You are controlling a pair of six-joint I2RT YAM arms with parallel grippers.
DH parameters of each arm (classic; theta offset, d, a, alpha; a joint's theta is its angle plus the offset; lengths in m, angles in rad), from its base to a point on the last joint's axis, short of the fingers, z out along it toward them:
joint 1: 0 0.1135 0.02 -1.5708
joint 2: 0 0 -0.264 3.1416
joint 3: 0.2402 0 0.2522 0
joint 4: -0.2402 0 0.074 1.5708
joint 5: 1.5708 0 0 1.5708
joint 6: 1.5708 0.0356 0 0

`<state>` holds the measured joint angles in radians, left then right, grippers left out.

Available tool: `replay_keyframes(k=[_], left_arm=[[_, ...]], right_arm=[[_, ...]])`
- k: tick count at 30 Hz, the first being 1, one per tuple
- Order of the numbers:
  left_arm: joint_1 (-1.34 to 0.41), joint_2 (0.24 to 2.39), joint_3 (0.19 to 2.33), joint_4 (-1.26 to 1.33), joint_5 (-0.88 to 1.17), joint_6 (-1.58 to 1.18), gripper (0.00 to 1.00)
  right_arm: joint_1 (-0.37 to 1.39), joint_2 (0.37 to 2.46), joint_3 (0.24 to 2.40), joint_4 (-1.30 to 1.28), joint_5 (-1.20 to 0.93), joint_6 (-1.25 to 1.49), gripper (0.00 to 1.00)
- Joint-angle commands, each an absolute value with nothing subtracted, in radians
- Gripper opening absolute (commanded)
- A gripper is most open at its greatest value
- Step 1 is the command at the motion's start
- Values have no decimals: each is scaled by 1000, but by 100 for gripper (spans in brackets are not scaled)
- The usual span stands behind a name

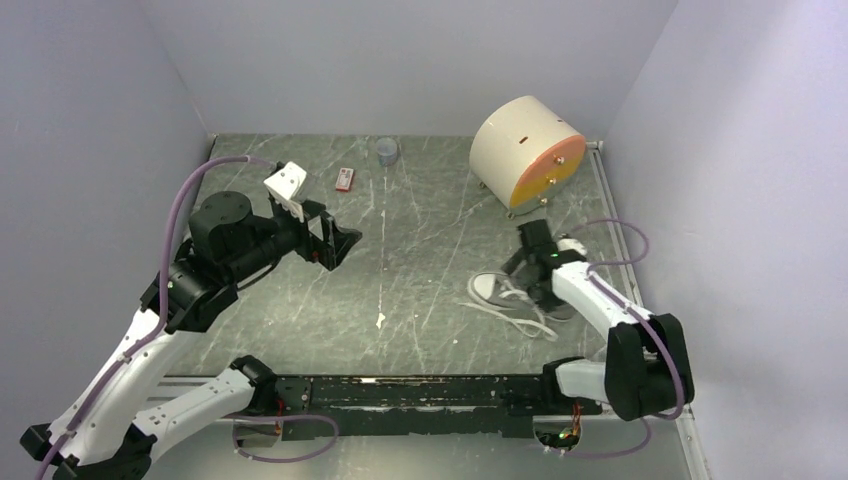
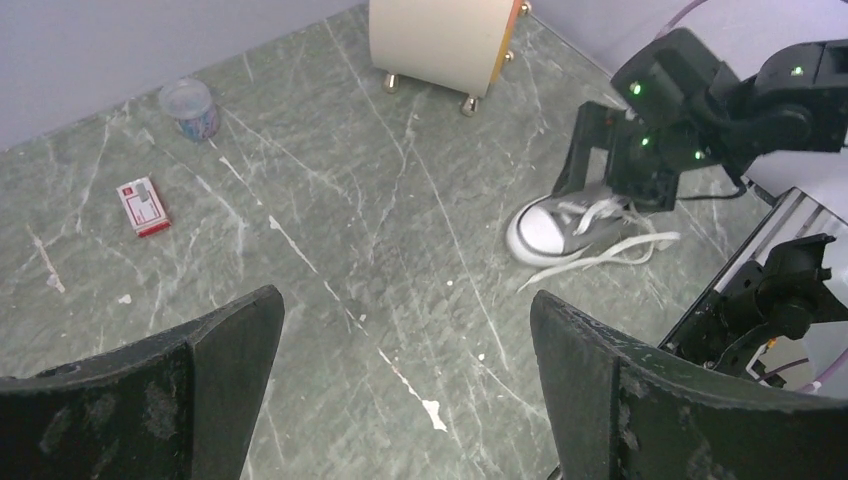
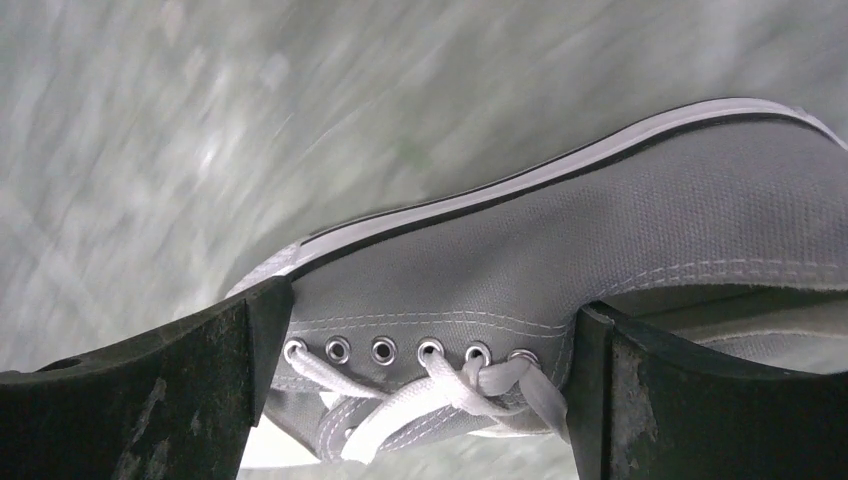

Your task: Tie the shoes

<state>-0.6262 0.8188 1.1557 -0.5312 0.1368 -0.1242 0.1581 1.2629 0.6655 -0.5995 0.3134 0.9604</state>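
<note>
The grey canvas shoe (image 1: 490, 288) with white toe cap lies at the right of the table, toe pointing left, its long white laces (image 1: 522, 320) loose on the table in front of it. My right gripper (image 1: 530, 272) is open and sits right over the shoe. In the right wrist view the jaws (image 3: 430, 350) straddle the shoe's laced eyelet row (image 3: 600, 220) and hold nothing. My left gripper (image 1: 340, 245) is open and empty, raised over the left half of the table, far from the shoe (image 2: 545, 228).
A cream cylinder with an orange face (image 1: 525, 150) stands on small feet at the back right. A small cup (image 1: 387, 151) and a red-and-white packet (image 1: 345, 178) lie at the back. Walls close three sides. A black rail (image 1: 420, 390) runs along the front edge.
</note>
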Motion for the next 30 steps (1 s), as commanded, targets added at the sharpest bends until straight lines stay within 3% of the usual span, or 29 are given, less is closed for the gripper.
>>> replay_keyframes(k=[1,7,10,14,17,25,30], left_arm=[[-635,826,1196,-576,111,-113,98],[-635,832,1191,-618,39,-115,98],[-635,833,1167,-638,34,-131,98],[-635,817,1073,-644,104,-208,98],[-635,804,960,-623,225,-293,98],[-640,772,552,-302,595,-660,98],[-700,748,382,-44,614,-861,98]], right_arm=[[466,1294,667,-536,246,1300,100],[828,1479,920,-568,299,1396,100],[855,1538,1013,-594,308,1271,100],[845,1539,1111,-651,375,907,100],[790,1455,1089,-624,343,719,100],[371,1370,949,-468,-190,426,97],[355,1468,974,-434,-280,344,97]])
